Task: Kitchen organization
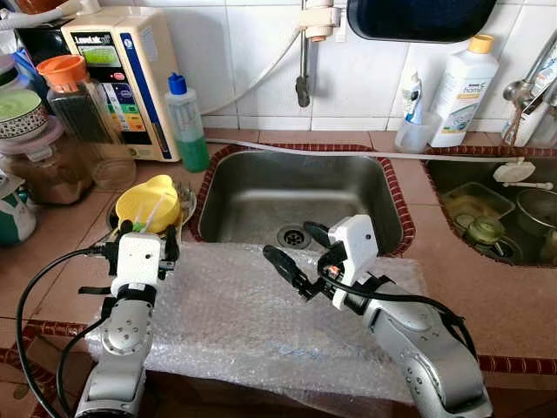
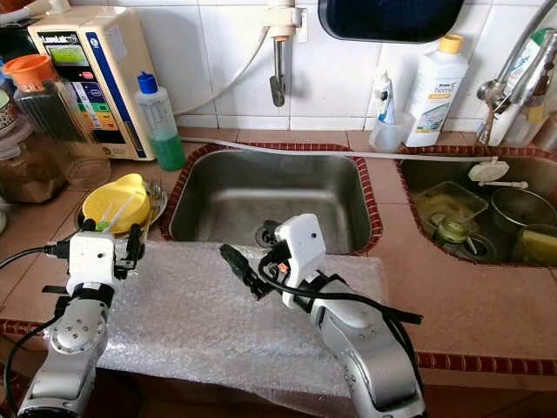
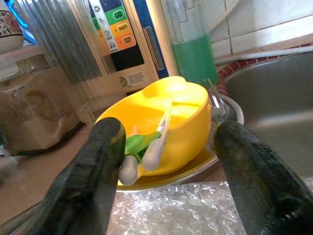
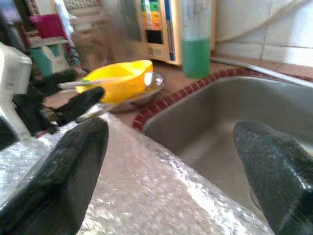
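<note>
The yellow bowl point(image 1: 148, 203) sits on a plate just left of the sink point(image 1: 300, 196); left claw point(image 1: 146, 235) spread wide, aimed at it, likely to grasp; right claw point(image 1: 296, 258) wide, empty, over bubble wrap point(image 1: 235, 313) before the sink.

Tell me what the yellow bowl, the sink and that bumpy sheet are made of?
The yellow bowl looks like plastic: one solid bright colour, smooth with a soft shine. The sink seems to be stainless steel, grey with a dull brushed gleam. The bumpy sheet is probably bubble wrap, see-through plastic covered in little air pockets.
</note>
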Motion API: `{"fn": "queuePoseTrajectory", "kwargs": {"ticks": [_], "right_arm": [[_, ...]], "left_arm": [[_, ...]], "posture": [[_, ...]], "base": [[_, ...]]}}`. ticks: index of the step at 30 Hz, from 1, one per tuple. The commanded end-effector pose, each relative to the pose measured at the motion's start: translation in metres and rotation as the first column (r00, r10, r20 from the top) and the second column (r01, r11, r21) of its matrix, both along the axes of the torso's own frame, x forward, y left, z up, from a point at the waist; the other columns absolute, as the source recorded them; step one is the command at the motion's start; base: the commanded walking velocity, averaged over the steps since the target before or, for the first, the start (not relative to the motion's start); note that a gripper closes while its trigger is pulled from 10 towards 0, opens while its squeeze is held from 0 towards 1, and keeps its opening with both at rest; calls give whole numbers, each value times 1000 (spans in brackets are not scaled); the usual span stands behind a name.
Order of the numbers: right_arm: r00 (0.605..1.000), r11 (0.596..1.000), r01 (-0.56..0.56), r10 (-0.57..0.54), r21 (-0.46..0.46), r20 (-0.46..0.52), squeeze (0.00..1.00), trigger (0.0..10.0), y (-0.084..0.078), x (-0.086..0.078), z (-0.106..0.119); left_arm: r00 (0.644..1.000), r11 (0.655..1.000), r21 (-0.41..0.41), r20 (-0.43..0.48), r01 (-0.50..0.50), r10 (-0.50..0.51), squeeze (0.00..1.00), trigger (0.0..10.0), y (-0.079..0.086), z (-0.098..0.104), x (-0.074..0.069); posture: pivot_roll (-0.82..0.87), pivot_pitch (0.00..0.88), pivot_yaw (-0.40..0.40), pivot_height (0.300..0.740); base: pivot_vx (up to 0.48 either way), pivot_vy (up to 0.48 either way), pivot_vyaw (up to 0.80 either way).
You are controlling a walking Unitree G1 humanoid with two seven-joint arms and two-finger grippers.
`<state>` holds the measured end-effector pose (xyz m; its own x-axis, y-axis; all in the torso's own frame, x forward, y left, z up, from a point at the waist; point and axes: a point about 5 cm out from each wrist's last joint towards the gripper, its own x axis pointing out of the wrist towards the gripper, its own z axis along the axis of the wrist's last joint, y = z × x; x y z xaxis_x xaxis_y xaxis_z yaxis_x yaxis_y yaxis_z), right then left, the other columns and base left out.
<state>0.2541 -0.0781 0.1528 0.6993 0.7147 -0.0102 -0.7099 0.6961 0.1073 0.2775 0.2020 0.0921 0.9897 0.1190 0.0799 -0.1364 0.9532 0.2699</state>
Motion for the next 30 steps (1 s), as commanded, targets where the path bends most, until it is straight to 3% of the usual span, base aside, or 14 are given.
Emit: {"fn": "queuePoseTrajectory", "kwargs": {"ticks": [1,7,9,21,24,30], "right_arm": [[999,999,-42,42,16,11,0,10000,3,-5,5],[996,996,-85,85,38,13,0,10000,4,-9,8],[995,993,-100,100,57,8,0,10000,4,-10,10],[993,989,-119,120,84,0,0,10000,2,-10,12],[992,987,-119,122,112,-17,0,10000,-3,-6,15],[988,985,-152,151,83,16,0,10000,-13,2,23]], "left_arm": [[1000,1000,4,5,3,-3,0,1176,1,1,2],[1000,1000,2,4,5,-5,0,863,1,1,3],[1000,1000,2,5,6,-6,0,0,0,1,4],[1000,999,31,12,-20,20,0,0,3,2,4],[999,999,37,20,-27,27,0,0,3,3,4],[999,998,45,32,-33,32,0,0,3,5,5]], "posture": [[16,0,60,740],[13,0,61,740],[12,0,62,740],[15,0,58,740],[16,0,56,740],[22,0,55,740]], "base": [[0,0,0],[0,0,0],[0,0,0],[0,0,0],[0,0,0],[0,0,0]]}}
